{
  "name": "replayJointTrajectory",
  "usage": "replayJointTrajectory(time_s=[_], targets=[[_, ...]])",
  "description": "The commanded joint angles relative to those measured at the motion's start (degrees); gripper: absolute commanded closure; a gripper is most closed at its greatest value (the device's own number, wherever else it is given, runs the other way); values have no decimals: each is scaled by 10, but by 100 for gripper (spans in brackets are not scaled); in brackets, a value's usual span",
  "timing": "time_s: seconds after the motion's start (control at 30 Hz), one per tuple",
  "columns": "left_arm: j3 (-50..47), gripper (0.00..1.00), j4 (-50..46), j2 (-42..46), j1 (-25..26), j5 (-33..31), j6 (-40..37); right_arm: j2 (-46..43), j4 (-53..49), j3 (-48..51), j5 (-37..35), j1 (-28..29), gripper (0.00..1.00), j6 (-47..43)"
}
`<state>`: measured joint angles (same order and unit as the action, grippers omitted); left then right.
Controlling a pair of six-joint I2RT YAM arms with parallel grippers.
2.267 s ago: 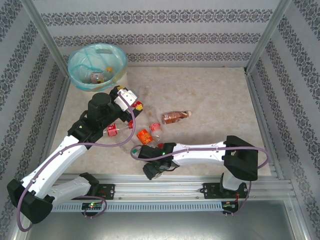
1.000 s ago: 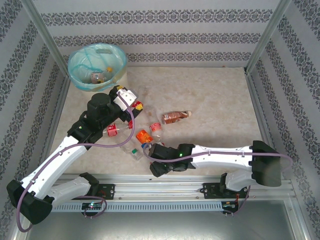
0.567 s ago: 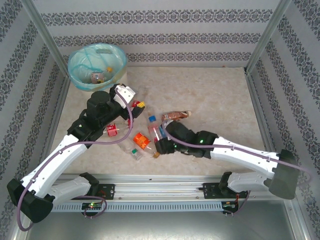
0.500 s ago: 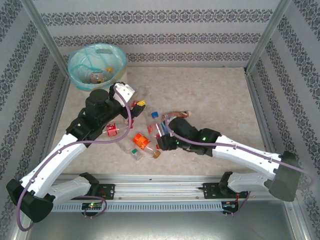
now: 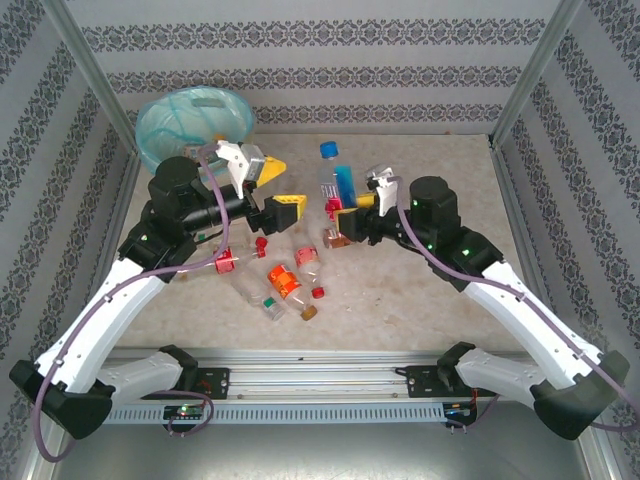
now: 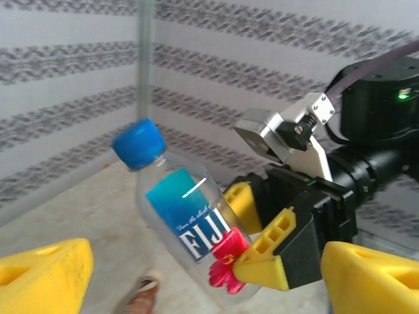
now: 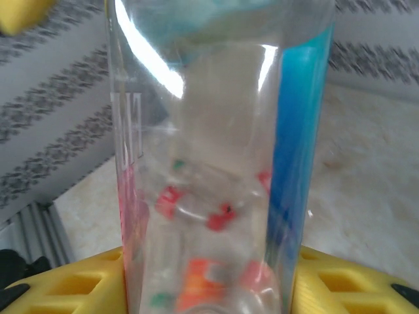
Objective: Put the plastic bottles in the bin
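Pale stone-look table (image 5: pixel 440 180), papered walls. I find the right gripper (image 5: pixel 352 208) clenched on a blue-capped bottle (image 5: pixel 333 188), held aloft right of the bin (image 5: pixel 150 140), cap uppermost and leaning. The left gripper (image 5: pixel 278 185), jaws spread, sits between bin and bottle, facing it. Loose bottles (image 5: pixel 285 280) lie nearer me.

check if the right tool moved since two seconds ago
Yes. The right tool has gone from beside the near rail away toward the far wall, and now grips the blue-capped bottle.
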<state>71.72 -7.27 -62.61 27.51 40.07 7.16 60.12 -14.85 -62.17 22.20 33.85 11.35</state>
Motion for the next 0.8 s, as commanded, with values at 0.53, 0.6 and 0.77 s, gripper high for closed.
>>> replayJointTrajectory(time_s=[0.53, 0.6, 0.77], targets=[[15, 15, 210, -56, -8, 234, 187, -8, 105, -43, 212, 26, 47, -34], [13, 15, 222, -57, -7, 243, 194, -3, 102, -50, 216, 30, 47, -36], [11, 15, 195, -46, -7, 218, 164, -15, 106, -43, 188, 31, 49, -42]])
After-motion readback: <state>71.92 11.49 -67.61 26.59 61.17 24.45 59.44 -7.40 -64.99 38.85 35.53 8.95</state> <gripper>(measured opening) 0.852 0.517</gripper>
